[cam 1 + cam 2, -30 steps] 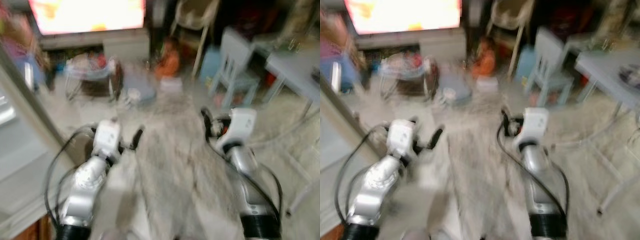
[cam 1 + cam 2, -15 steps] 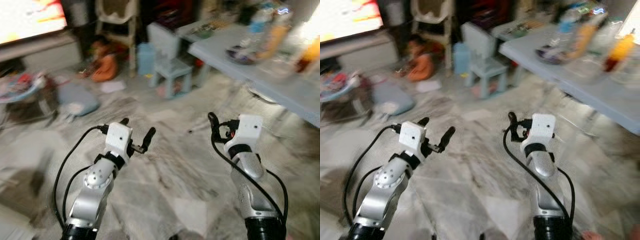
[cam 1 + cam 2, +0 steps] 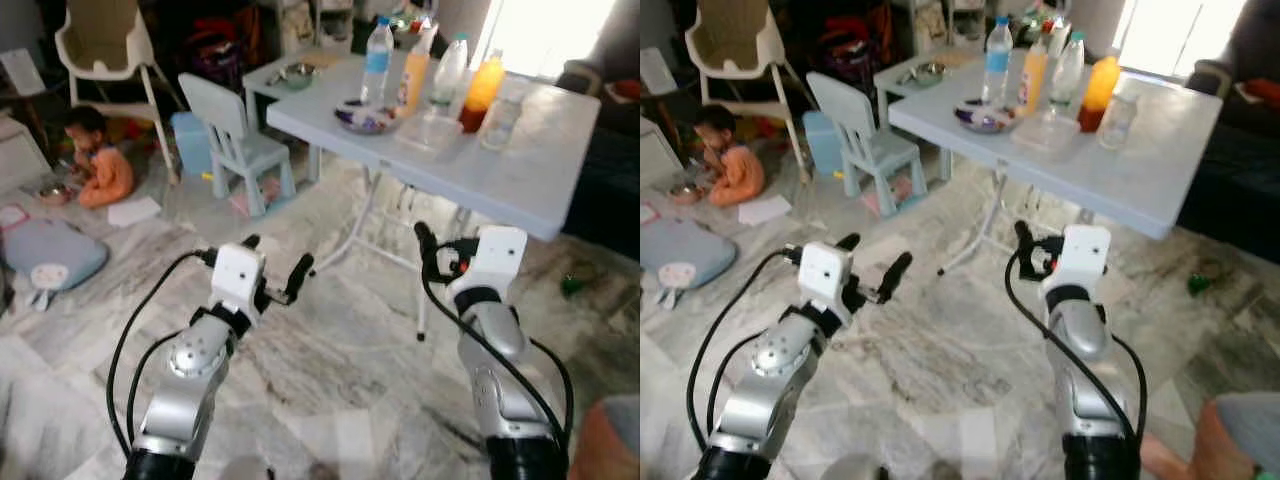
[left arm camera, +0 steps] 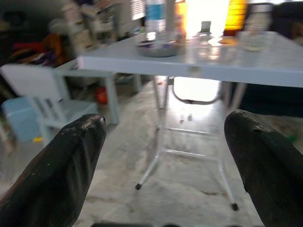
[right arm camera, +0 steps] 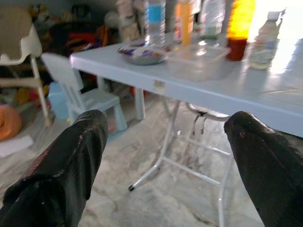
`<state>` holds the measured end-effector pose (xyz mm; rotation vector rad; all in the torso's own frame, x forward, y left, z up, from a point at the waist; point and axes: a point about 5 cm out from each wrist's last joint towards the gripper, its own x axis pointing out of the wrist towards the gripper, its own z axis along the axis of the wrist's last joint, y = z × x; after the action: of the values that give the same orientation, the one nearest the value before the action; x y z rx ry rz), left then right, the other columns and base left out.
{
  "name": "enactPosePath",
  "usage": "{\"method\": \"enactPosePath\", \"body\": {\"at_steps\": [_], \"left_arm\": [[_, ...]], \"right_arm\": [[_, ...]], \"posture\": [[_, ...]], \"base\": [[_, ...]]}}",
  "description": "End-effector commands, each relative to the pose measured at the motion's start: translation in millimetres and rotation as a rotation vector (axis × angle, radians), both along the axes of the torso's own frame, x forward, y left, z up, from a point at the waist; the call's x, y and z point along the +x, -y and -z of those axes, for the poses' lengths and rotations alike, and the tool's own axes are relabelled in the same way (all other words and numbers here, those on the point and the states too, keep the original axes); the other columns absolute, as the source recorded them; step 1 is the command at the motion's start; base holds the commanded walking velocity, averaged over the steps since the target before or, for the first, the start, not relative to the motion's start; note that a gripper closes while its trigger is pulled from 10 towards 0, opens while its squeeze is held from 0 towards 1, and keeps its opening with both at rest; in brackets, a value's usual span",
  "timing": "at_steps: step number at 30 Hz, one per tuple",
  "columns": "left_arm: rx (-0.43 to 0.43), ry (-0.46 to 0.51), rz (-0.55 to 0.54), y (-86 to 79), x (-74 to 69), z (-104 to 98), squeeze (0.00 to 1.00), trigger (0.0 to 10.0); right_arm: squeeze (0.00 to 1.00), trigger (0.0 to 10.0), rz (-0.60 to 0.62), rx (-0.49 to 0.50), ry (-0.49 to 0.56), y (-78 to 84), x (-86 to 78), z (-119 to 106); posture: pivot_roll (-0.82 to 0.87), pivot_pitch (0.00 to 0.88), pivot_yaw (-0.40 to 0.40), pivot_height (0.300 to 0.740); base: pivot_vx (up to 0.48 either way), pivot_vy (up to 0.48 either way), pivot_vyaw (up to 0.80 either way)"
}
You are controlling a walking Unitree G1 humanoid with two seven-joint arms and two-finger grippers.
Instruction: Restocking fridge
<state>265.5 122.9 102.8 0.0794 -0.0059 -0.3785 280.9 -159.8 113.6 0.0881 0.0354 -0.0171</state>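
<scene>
A white folding table (image 3: 520, 175) stands ahead to the right. On it are a blue-labelled water bottle (image 3: 377, 47), a yellow bottle (image 3: 413, 62), a clear bottle (image 3: 449, 68), an orange juice bottle (image 3: 481, 88), a small bottle (image 3: 503, 112), a bowl (image 3: 365, 118) and a clear container (image 3: 428, 130). My left gripper (image 3: 278, 253) is raised over the marble floor, open and empty. My right gripper (image 5: 166, 117) is held up beside it, open and empty. Both point toward the table, well short of it.
A child (image 3: 95, 155) sits on the floor at the far left by a high chair (image 3: 105, 50). A small pale blue chair (image 3: 232, 125) stands left of the table. A grey cushion (image 3: 45, 255) lies at the left. A dark sofa (image 3: 610, 170) is behind the table.
The camera has swung right: the television and baby rocker have left the picture and the table with bottles has come into view. Both arms keep the same raised pose, fingers apart.
</scene>
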Motion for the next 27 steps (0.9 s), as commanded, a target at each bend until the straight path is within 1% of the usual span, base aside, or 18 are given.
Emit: {"method": "enactPosePath", "body": {"at_steps": [1, 3, 8, 10, 12, 13, 16, 21, 22, 23, 27], "left_arm": [[0.008, 0.024, -0.026, -2.5, 4.3, -4.2, 0.00, 10.0], [0.016, 0.033, -0.052, -5.4, 6.0, -5.8, 0.00, 10.0], [-0.001, 0.020, -0.071, -7.8, 8.2, -6.0, 0.00, 10.0], [-0.009, 0.031, -0.079, -8.3, 8.9, -7.6, 0.00, 10.0], [-0.035, 0.046, -0.074, -7.6, 8.7, -10.2, 0.00, 10.0], [-0.041, 0.044, -0.073, -6.8, 8.4, -10.8, 0.00, 10.0], [-0.041, 0.039, -0.067, -5.5, 7.3, -10.0, 0.00, 10.0], [-0.047, 0.035, -0.053, -3.1, 8.0, -11.5, 0.00, 10.0], [-0.052, 0.046, -0.044, -2.1, 9.5, -17.3, 0.00, 10.0], [-0.052, 0.046, -0.044, -2.1, 9.5, -17.3, 0.00, 10.0], [-0.002, 0.078, -0.050, -9.0, 10.4, -25.1, 0.00, 10.0]], "right_arm": [[0.00, 10.0, 0.003, -0.006, 0.021, 2.5, 0.3, -6.2], [0.00, 10.0, 0.002, -0.003, 0.018, 1.6, -1.0, -5.5], [0.00, 10.0, -0.001, 0.005, 0.020, -0.5, -0.2, -6.8], [0.00, 10.0, 0.004, 0.001, 0.027, 0.4, 0.5, -8.5], [0.00, 10.0, 0.056, -0.025, 0.048, 6.6, 0.6, -12.2], [0.00, 10.0, 0.106, -0.017, 0.046, 13.1, 1.1, -13.5], [0.00, 10.0, 0.127, -0.004, 0.042, 17.2, 2.1, -14.1], [0.00, 10.0, 0.121, -0.009, 0.039, 17.0, 2.5, -13.3], [0.00, 10.0, 0.115, -0.010, 0.044, 15.2, 3.3, -15.2], [0.00, 10.0, 0.115, -0.010, 0.044, 15.2, 3.3, -15.2], [0.00, 10.0, 0.108, -0.011, 0.047, 10.0, 6.7, -16.1]], "posture": [[0.05, 0.000, -0.053, 0.740], [0.05, 0.000, -0.054, 0.740], [0.05, 0.000, -0.054, 0.740], [0.05, 0.000, -0.057, 0.740], [0.05, 0.000, -0.058, 0.740], [0.05, 0.000, -0.058, 0.740], [0.05, 0.000, -0.056, 0.740], [0.06, 0.000, -0.052, 0.740], [0.07, 0.000, -0.054, 0.740], [0.07, 0.000, -0.054, 0.740], [0.10, 0.025, -0.055, 0.740]], "base": [[0.428, 0.000, 0.00], [0.429, 0.000, 0.00], [0.428, 0.000, 0.00], [0.424, 0.000, 0.00], [0.426, 0.000, 0.00], [0.420, 0.000, 0.00], [0.423, 0.000, 0.00], [0.424, 0.000, 0.00], [0.405, 0.255, 0.00], [0.405, 0.255, 0.00], [0.372, 0.303, 0.00]]}}
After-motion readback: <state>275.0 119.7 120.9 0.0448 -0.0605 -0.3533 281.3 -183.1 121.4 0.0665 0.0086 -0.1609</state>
